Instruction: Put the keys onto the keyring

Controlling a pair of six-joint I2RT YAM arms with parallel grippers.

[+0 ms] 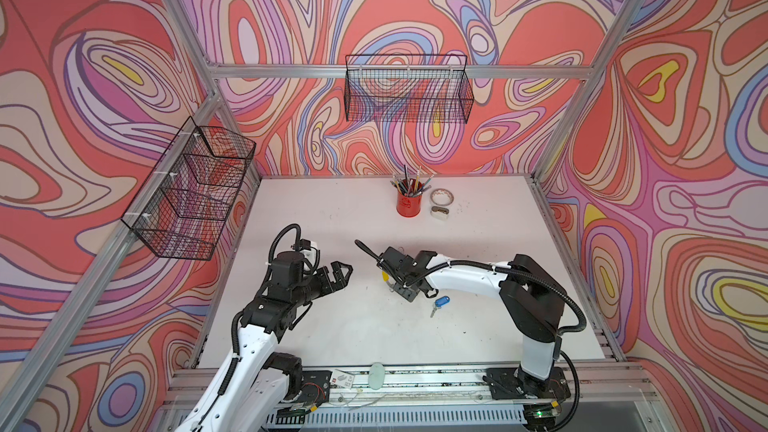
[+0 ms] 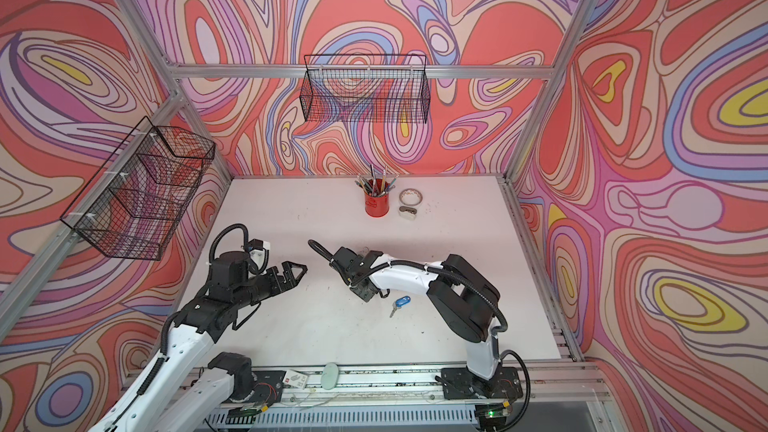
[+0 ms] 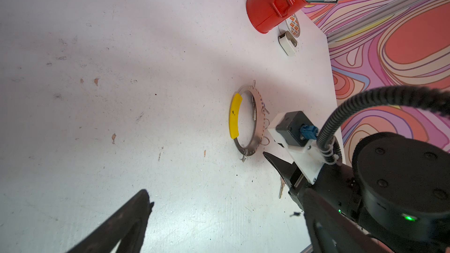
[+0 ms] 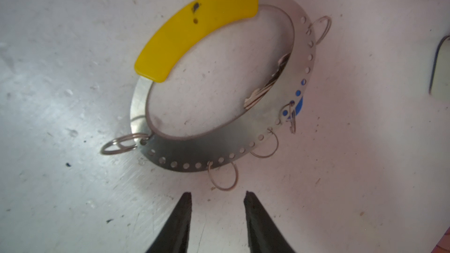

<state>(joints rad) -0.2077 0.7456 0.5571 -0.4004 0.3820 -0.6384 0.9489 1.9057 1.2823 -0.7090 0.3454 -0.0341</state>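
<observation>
The keyring (image 4: 207, 150), a flat perforated silver hoop with a yellow segment (image 4: 194, 32) and wire loops, lies on the white table. It also shows in the left wrist view (image 3: 258, 120). One key (image 4: 265, 91) sits at its rim, its blue tag (image 4: 299, 105) partly hidden under the band. A second key with a blue tag (image 1: 439, 302) (image 2: 401, 303) lies loose on the table by the right arm. My right gripper (image 4: 218, 194) (image 1: 404, 290) is open just short of a wire loop (image 4: 222, 176), holding nothing. My left gripper (image 1: 343, 274) (image 3: 226, 227) hangs wide open and empty, left of the ring.
A red cup of pencils (image 1: 409, 203), a beige tape roll (image 1: 441, 196) and a small white object (image 1: 439, 213) stand at the back of the table. Wire baskets (image 1: 409, 91) (image 1: 191, 189) hang on the back and left walls. A metal rail (image 1: 415, 376) runs along the front edge.
</observation>
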